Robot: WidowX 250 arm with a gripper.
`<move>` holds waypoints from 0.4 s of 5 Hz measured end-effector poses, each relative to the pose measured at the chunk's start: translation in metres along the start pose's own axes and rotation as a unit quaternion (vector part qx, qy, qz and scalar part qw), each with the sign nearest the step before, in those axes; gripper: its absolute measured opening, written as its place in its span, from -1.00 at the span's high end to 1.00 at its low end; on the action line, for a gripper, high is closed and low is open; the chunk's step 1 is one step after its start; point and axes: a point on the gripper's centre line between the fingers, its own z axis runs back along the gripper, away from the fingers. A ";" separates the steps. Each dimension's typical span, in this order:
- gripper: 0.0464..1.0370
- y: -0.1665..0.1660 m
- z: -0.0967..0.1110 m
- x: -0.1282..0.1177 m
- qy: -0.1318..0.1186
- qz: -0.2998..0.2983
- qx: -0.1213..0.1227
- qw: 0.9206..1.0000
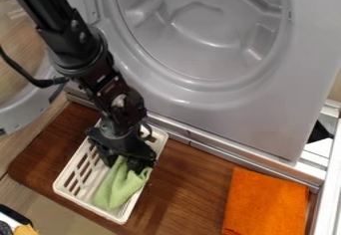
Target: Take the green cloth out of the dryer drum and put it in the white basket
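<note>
The black gripper (125,165) hangs down over a white slotted basket (71,173), its lower end at the top of a light green cloth (120,185). The cloth lies bunched and slanting in the right part of the basket, its upper end up against the gripper. How the fingers stand around it is hard to make out. An orange cloth (266,204) lies folded flat on the brown wooden board (183,179), well to the right of the basket.
Behind the basket stands a grey front-loading machine (220,114) with a round opening. Its open door (27,104) is at the left, beside the arm. A white metal frame (326,179) runs along the right edge. Dark and yellow items lie at the bottom left corner.
</note>
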 end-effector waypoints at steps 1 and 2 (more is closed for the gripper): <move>-0.91 -0.001 0.011 0.009 -0.015 -0.001 -0.006 1.000; -0.93 -0.002 0.031 0.024 -0.042 -0.008 -0.010 0.999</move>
